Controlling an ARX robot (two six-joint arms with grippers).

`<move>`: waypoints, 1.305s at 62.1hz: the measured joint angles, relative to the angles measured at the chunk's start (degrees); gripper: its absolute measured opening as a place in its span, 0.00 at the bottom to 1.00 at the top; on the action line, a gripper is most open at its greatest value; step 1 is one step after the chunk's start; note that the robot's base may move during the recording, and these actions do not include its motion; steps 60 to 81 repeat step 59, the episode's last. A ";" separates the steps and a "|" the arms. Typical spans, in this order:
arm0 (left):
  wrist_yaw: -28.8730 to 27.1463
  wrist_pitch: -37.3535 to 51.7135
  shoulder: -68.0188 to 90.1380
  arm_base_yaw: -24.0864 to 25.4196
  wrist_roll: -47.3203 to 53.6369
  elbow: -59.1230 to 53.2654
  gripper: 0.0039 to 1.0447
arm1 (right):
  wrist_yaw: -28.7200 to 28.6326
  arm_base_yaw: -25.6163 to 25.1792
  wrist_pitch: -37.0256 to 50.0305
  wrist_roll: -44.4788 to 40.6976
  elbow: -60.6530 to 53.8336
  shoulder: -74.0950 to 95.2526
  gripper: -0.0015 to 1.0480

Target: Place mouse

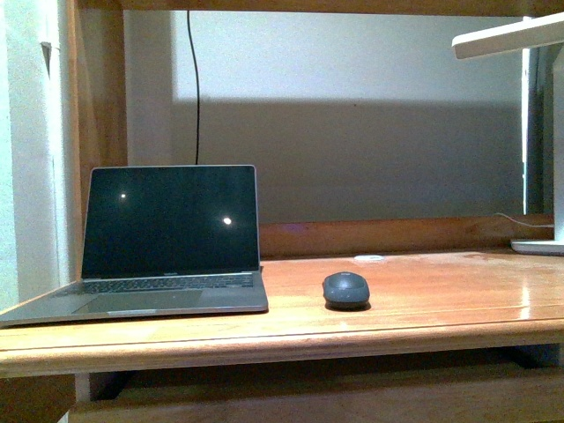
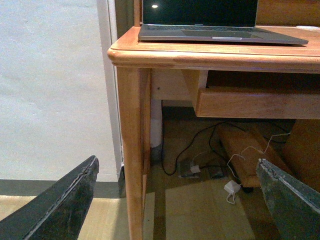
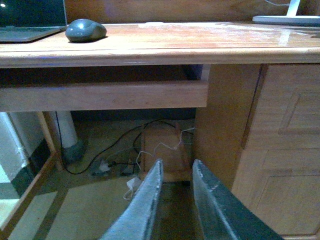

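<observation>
The mouse [image 1: 345, 289], a small dark grey oval, rests on the wooden desk [image 1: 423, 308] just right of the laptop [image 1: 167, 242]. The right wrist view also shows the mouse [image 3: 85, 30] on the desktop, far above my right gripper. My right gripper [image 3: 176, 167] is partly open with nothing between its fingers, hanging below the desk's front edge. My left gripper [image 2: 177, 165] is open and empty, low beside the desk's left leg [image 2: 131, 150]. Neither arm shows in the front view.
The open laptop [image 2: 200, 20] has a dark screen. A white lamp base [image 1: 539, 247] stands at the desk's far right, its head [image 1: 507, 37] overhead. Below are a keyboard drawer [image 3: 102, 95], a cabinet door [image 3: 285, 145] and floor cables [image 2: 210, 165].
</observation>
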 joint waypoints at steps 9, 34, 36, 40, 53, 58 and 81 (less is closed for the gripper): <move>0.00 0.00 0.00 0.00 0.00 0.00 0.93 | 0.00 0.00 0.00 0.00 0.00 0.00 0.63; 0.00 0.00 0.00 0.00 0.00 0.00 0.93 | 0.00 -0.02 0.00 0.00 0.00 0.00 0.93; 0.00 0.00 0.00 0.00 0.00 0.00 0.93 | 0.00 -0.02 0.00 0.00 0.00 0.00 0.93; 0.00 0.00 0.00 0.00 0.00 0.00 0.93 | 0.00 -0.02 0.00 0.00 0.00 0.00 0.93; 0.00 0.00 -0.02 0.00 0.00 0.00 0.93 | 0.00 -0.02 0.00 0.00 0.00 0.00 0.93; 0.00 0.00 0.00 0.00 0.00 0.00 0.93 | 0.00 -0.02 0.00 0.00 0.00 0.00 0.93; 0.00 0.00 0.00 0.00 0.00 0.00 0.93 | 0.00 -0.02 0.00 0.00 0.00 0.00 0.93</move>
